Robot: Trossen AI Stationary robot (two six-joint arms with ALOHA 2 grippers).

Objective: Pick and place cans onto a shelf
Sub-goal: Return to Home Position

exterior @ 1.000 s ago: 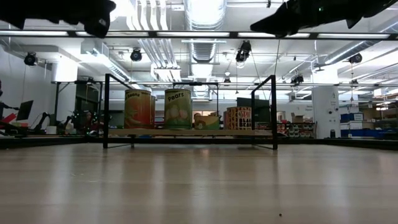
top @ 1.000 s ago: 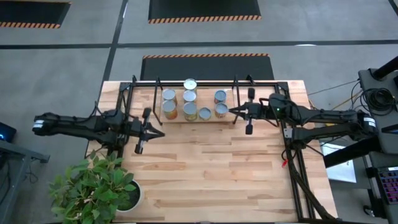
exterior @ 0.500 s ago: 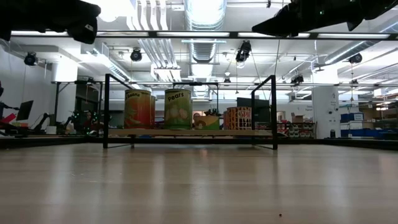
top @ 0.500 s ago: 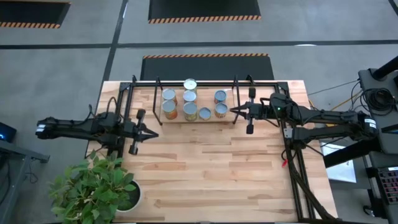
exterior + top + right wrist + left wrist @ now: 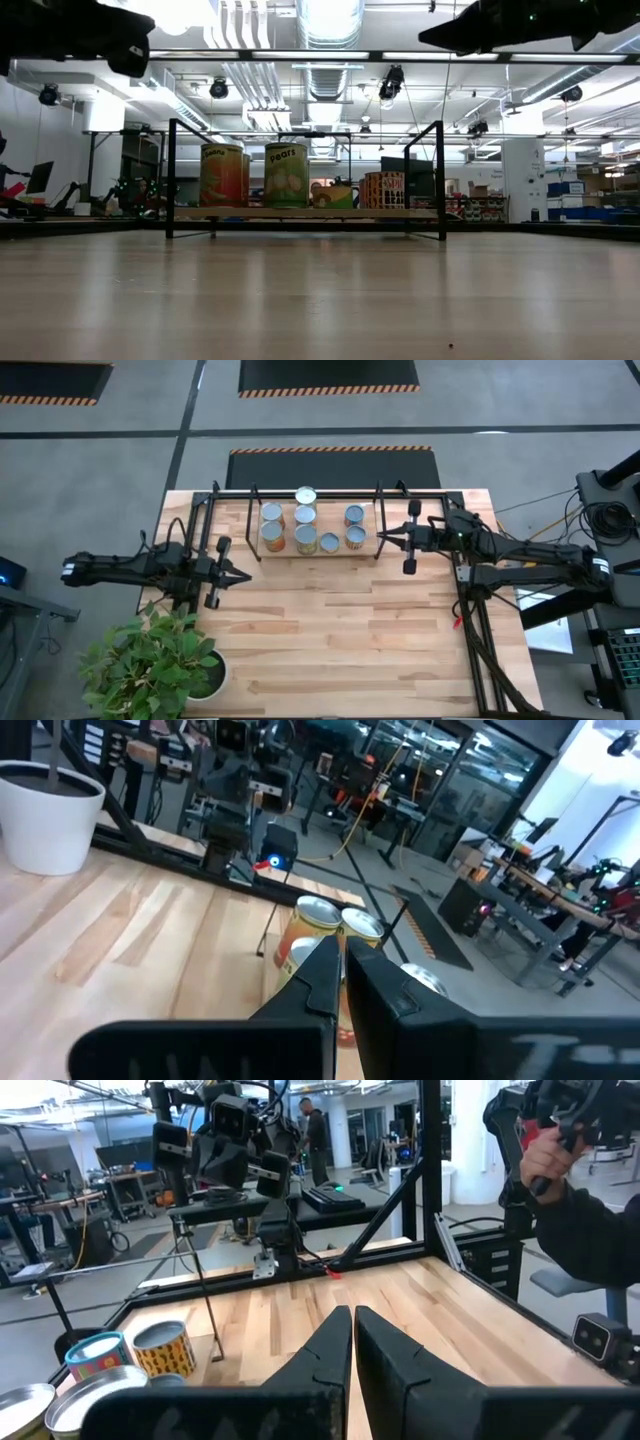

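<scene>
Seen from above, the left gripper [image 5: 238, 573] is hovering over the left part of the wooden table [image 5: 350, 630]. Its fingers are drawn to a narrow point and holding nothing. In the lower left corner, a leafy plant [image 5: 150, 660] is spreading over its white pot [image 5: 207, 676] and hiding most of the rim.

In the upper middle of the frame, eight cans [image 5: 306, 538] are standing upright on the shelf [image 5: 330, 520]. They are grouped in three columns, with one more can tucked between the middle and right columns. Just right of the shelf's end, the right gripper [image 5: 382, 538] is hanging with its tip pointing toward the cans but apart from them. Its fingers are likewise pinched together and empty.

In the table-level view, both arms are showing only as dark shapes cut off by the top edge. On the shelf board, an orange can [image 5: 222, 175], a green can [image 5: 286, 175] reading "Pears", a low can [image 5: 335, 196] and a patterned can are showing. The others are hiding behind these or blending into the background clutter.

In the left wrist view, several cans are sitting in the lower left corner, two of them cut off by the frame edge. At upper right, a person's hand [image 5: 543, 1152] is gripping a dark object that is hard to make out, above a dark sleeve [image 5: 590, 1230]. In the right wrist view, the arm's own fingers are covering parts of the cans.
</scene>
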